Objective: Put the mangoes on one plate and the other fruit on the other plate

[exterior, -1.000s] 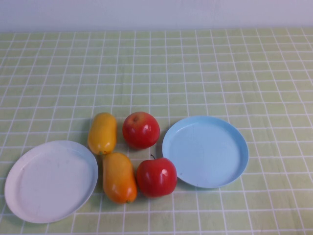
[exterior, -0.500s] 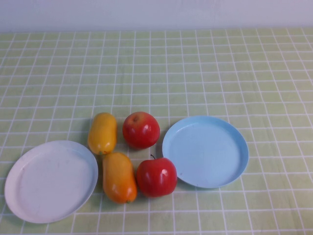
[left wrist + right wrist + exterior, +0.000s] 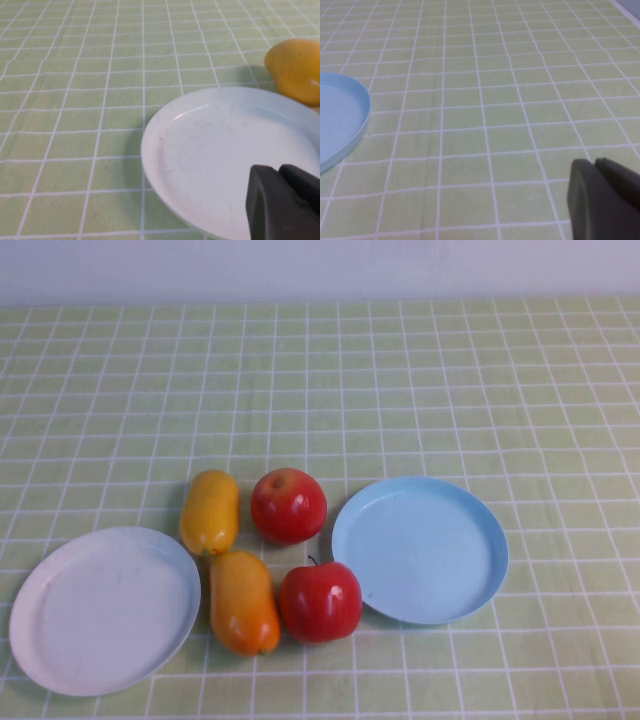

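Nearest the robot, the left gripper (image 3: 282,202) hangs over the white plate (image 3: 60,640) at 8 o'clock and the right gripper (image 3: 605,197) over bare checked cloth (image 3: 400,370); both are pressed together. Between that plate and the blue plate (image 3: 440,610) at 4 o'clock lie 2 mangoes, the orange mango (image 3: 241,602) in front of the yellow mango (image 3: 210,511). The 2 apples sit beside them, the stemmed apple (image 3: 320,601) ahead of the far apple (image 3: 288,505).

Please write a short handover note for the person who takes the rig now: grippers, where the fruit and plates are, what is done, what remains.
Left gripper: over the near edge of the white plate, holding nothing visible.
Right gripper: over bare tablecloth beside the blue plate, holding nothing visible.
Both mangoes and both apples lie on the cloth between the plates.
Done: nothing; both plates hold no fruit.
Left: all four fruits.
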{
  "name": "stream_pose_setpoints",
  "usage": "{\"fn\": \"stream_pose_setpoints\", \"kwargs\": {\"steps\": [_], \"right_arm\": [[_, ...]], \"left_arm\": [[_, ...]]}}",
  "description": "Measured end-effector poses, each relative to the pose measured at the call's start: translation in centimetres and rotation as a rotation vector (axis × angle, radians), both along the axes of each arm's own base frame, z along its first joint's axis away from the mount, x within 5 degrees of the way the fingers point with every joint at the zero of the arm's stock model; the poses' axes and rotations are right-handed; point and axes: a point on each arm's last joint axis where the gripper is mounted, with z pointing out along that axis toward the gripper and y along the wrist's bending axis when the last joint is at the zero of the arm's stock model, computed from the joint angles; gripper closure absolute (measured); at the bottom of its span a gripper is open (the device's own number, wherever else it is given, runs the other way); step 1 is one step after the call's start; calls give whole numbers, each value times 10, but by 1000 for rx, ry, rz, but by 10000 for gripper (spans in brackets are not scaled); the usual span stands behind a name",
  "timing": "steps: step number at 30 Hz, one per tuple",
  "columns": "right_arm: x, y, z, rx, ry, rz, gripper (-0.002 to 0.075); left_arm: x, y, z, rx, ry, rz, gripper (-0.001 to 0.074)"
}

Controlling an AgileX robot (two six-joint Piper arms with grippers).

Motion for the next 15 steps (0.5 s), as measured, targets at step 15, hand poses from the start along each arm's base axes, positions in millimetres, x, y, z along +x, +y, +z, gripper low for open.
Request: {"fn": "stream_pose_setpoints", "kwargs": {"steps": [15], "right_arm": [[0,0,0,0,0,0,742]], "left_arm": [[4,-1,26,-424,-246,49,731]]}}
